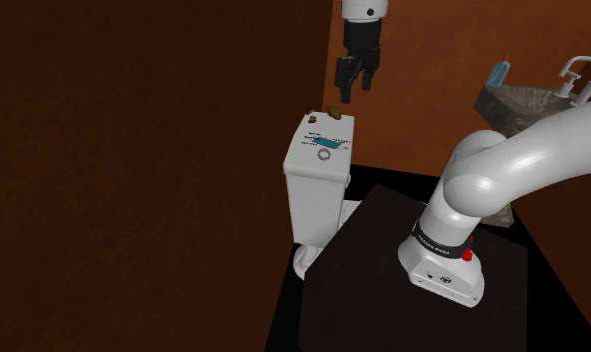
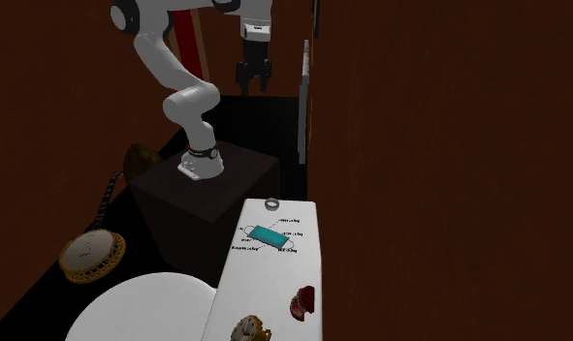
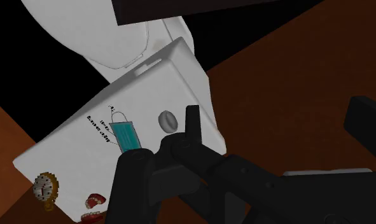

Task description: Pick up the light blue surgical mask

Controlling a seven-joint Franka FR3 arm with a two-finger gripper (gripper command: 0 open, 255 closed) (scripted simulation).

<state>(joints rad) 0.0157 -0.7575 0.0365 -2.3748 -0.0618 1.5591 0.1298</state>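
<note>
One blue-green surgical mask (image 1: 330,143) lying flat on white toilet tank lid (image 1: 305,162), beside small ring (image 3: 168,119); black gripper (image 1: 353,90) hovering well above, jaws apart, holding nothing.

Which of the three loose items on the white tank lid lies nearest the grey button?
The teal mask, next to the button; the red item and gold item sit at the other end.

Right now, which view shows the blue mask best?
Second exterior view: the mask lies whole and uncovered on the white tank lid, ear loops spread. The wrist view shows it with a finger overlapping one end. The shoulder view shows it as a foreshortened teal patch.
</note>
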